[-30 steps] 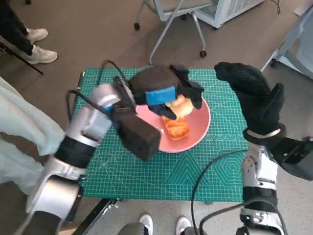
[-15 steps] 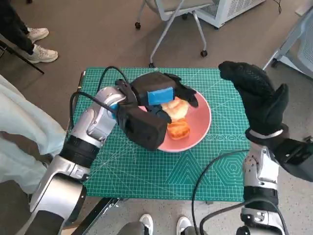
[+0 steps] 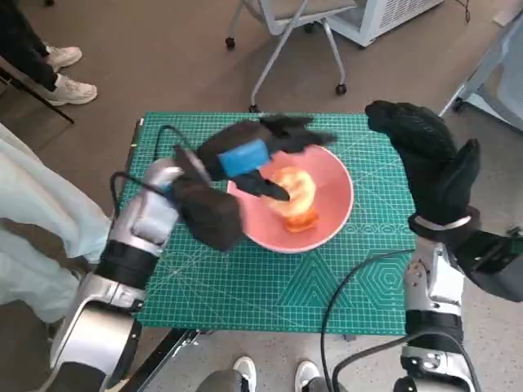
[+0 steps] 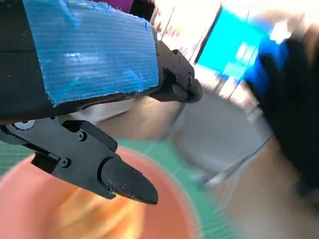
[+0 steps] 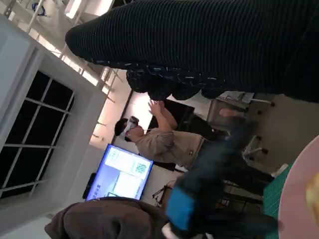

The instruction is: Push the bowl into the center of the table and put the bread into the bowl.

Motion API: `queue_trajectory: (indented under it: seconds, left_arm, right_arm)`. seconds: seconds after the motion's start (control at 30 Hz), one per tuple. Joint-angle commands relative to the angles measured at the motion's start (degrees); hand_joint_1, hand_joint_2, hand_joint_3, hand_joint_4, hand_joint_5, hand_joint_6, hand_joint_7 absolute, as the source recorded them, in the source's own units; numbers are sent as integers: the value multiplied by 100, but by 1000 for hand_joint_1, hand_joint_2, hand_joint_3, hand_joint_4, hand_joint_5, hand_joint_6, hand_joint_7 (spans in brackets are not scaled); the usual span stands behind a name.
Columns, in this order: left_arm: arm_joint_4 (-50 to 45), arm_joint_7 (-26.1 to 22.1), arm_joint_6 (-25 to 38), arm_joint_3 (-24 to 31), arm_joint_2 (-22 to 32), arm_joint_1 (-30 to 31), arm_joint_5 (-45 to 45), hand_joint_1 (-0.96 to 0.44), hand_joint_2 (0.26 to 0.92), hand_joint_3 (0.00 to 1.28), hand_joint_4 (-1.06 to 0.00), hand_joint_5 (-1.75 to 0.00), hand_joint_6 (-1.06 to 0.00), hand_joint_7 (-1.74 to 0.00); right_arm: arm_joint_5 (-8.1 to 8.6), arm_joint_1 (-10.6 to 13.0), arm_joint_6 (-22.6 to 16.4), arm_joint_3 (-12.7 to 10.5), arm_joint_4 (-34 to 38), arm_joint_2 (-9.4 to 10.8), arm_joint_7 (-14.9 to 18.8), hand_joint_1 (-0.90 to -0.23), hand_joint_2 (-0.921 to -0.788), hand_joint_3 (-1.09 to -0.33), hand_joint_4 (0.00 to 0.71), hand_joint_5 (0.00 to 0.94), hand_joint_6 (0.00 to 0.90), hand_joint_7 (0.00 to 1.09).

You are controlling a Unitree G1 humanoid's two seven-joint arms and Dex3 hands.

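We note the pink bowl [image 3: 327, 214] near the bench's [image 3: 245, 286] middle, bread [image 3: 296, 196] inside it. Left robot hand [image 3: 253, 155] hovers over the bowl's far-left rim, fingers apart, apparently empty though blurred. Right robot hand [image 3: 425, 159] is raised beside the bench's right edge, fingers spread, holding nothing.

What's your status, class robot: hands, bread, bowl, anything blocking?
Left hand open over the bowl, holding nothing. Right hand open, raised beside the table. Bread lies in the bowl, mid-table. Nothing blocking.
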Motion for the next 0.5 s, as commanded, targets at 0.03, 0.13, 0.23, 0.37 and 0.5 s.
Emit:
queue_trajectory:
  seconds: [0.03, 0.13, 0.23, 0.37, 0.5]
  left_arm:
    - [-569, -182, 56, 510, -203, 439, -1033, -520, 917, 97, -56, 0, -224, 0]
    - [-926, -315, 149, 686, -288, 628, -1518, -556, 920, 175, -49, -1, -224, -4]
    - [-1399, -472, 382, 868, -362, 858, -2079, -583, 921, 264, -45, 0, -227, -8]
    - [-1770, -562, 569, 1034, -355, 1033, -2403, -602, 921, 331, -43, -1, -231, -12]
    - [-2025, -555, 533, 1269, -441, 1214, -2718, -654, 921, 399, -64, -11, -234, -20]
  right_arm:
    - [-47, -6, 68, 38, 40, 28, -41, -674, -921, -694, 178, 0, 66, 455]
    - [-60, -30, 90, 60, 5, 39, -72, -674, -921, -695, 178, 0, 66, 455]
    - [-72, -60, 128, 100, -64, 47, -104, -675, -921, -699, 176, 0, 64, 456]
    - [-96, -84, 178, 139, -140, 43, -157, -678, -921, -703, 175, 0, 61, 458]
    - [-139, -133, 256, 170, -243, 26, -239, -675, -921, -711, 178, 1, 42, 495]
